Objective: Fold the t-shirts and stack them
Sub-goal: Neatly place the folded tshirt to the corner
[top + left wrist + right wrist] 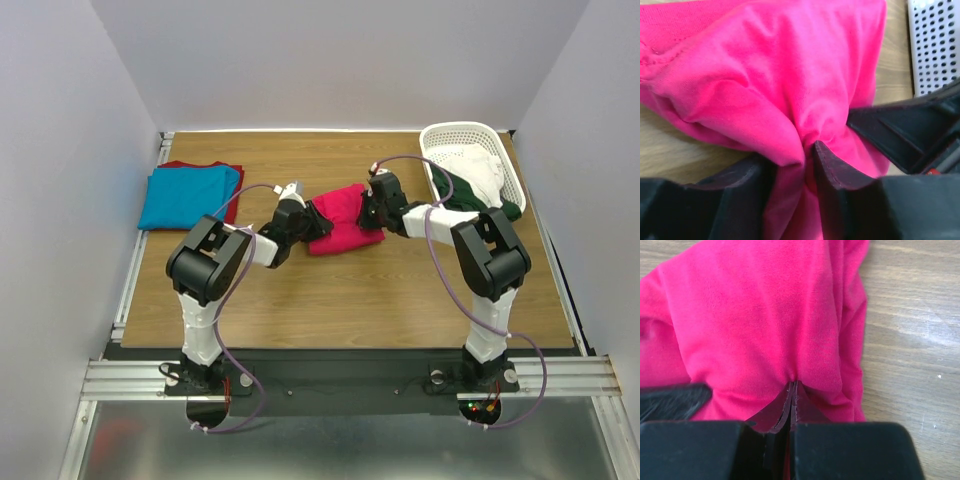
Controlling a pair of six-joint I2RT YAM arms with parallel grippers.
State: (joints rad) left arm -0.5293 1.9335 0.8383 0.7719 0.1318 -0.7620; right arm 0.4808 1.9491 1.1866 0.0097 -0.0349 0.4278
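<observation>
A bright crimson-pink t-shirt (340, 222) lies bunched at the middle of the table between both arms. My left gripper (296, 213) holds its left side: in the left wrist view a thick fold of the pink t-shirt (765, 75) is squeezed between the fingers of the left gripper (800, 162). My right gripper (374, 206) is on the shirt's right side. In the right wrist view the right gripper (792, 386) is pressed together on a puckered pinch of the pink t-shirt (755, 315). A folded turquoise-blue t-shirt (186, 196) lies on a dark red t-shirt (205, 166) at the back left.
A white lattice basket (466, 131) stands at the back right, holding white cloth (482, 170) and a dark green garment (503, 209). Its perforated wall (935, 45) shows in the left wrist view. Bare wooden table (910, 340) lies right of the pink shirt.
</observation>
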